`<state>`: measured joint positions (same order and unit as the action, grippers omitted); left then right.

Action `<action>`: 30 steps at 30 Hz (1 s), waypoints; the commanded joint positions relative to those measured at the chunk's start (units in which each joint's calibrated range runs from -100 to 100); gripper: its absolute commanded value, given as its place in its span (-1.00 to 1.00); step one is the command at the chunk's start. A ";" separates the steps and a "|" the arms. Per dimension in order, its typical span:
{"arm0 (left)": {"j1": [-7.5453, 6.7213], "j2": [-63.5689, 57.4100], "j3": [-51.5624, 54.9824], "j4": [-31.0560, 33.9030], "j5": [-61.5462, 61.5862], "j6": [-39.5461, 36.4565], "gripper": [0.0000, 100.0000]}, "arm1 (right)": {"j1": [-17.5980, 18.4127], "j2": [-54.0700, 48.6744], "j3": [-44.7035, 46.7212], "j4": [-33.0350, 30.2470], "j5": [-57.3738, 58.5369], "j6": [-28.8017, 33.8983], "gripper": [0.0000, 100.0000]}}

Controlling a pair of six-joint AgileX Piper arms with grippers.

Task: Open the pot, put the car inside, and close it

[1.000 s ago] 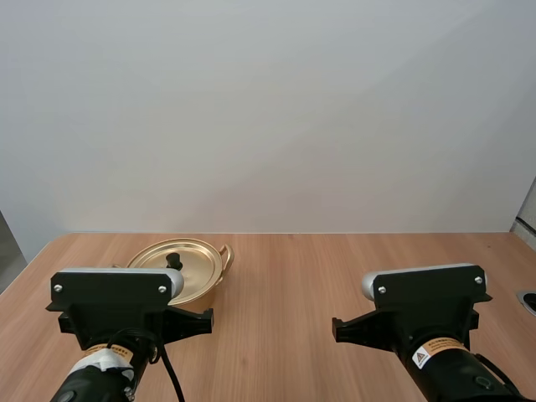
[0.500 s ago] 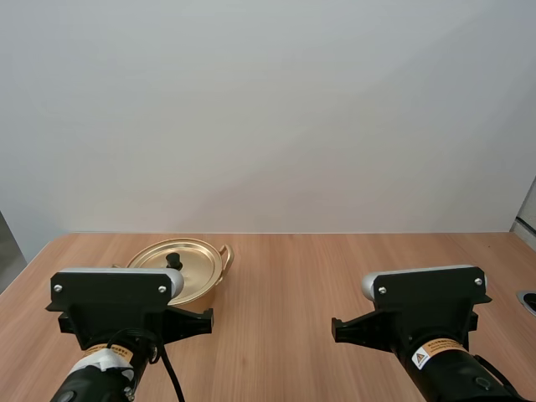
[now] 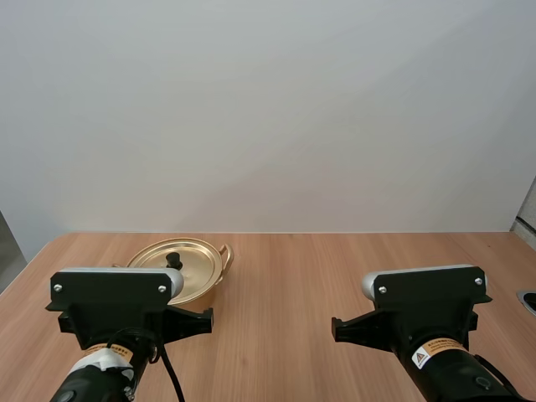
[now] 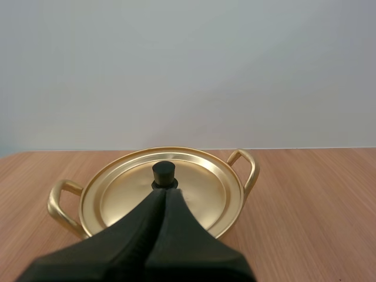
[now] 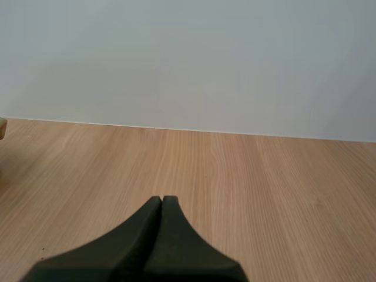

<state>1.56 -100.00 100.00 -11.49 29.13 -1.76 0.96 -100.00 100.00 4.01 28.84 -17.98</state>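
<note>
Wooden table | gold pot: far left, two loop handles, closed; likely light, stiff, slick thin metal | lid: seated on pot | left gripper: fingers together, empty, just near of knob | right gripper: fingers together, empty, over bare table at right | black knob: lid centre, best place to pinch.

one pot, one lid, one table, two arms
</note>
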 commanded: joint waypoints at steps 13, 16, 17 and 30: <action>-4.60 0.00 0.00 5.83 0.86 0.00 -1.00 | 0.02 0.00 0.00 0.03 0.05 0.05 -1.00; -4.60 0.00 0.00 7.24 1.64 0.00 -1.00 | 0.02 0.00 0.00 0.03 0.05 0.05 -1.00; -4.60 0.00 0.00 7.51 1.61 0.00 -1.00 | 0.02 0.00 0.00 0.03 0.05 0.05 -1.00; -4.60 0.00 0.00 7.51 1.48 0.00 -1.00 | 0.02 0.00 0.00 0.03 0.05 0.05 -1.00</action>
<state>-3.01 -100.00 100.00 -4.08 30.78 -1.76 0.96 -100.00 100.00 4.01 28.84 -17.98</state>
